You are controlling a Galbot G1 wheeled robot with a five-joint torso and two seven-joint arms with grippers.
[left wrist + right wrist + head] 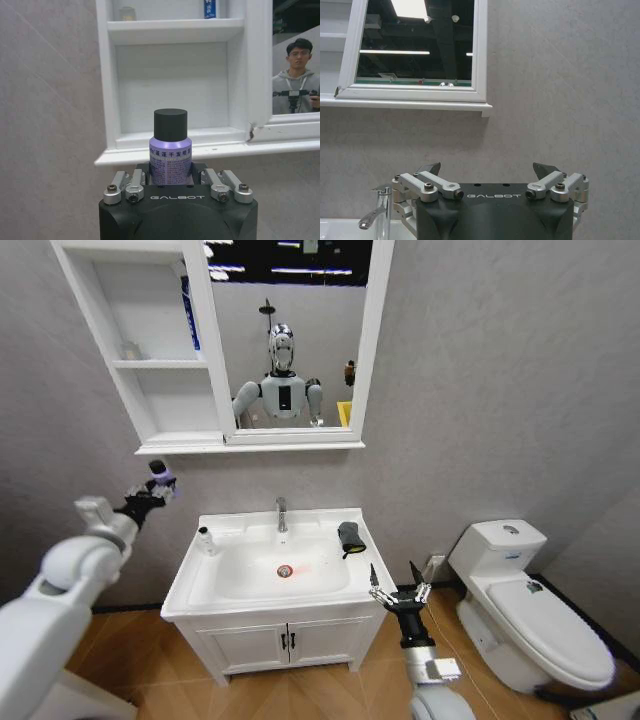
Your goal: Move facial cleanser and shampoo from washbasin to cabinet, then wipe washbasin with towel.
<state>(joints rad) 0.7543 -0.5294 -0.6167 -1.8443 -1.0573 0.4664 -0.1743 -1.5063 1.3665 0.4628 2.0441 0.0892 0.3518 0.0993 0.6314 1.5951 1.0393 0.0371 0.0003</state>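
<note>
Purple shampoo bottle (170, 152) stands upright, clamped between the left jaws (172, 186).

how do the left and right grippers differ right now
The left gripper is shut on a purple bottle with a black cap; the right gripper is open and holds nothing. The left is raised below the cabinet; the right sits low by the washbasin front corner. Both are black.

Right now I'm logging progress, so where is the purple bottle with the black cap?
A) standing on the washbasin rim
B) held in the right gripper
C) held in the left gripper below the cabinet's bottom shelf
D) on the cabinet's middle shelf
C: the left gripper is shut on the purple bottle, raised just below the cabinet; the right gripper is open and holds nothing.
</note>
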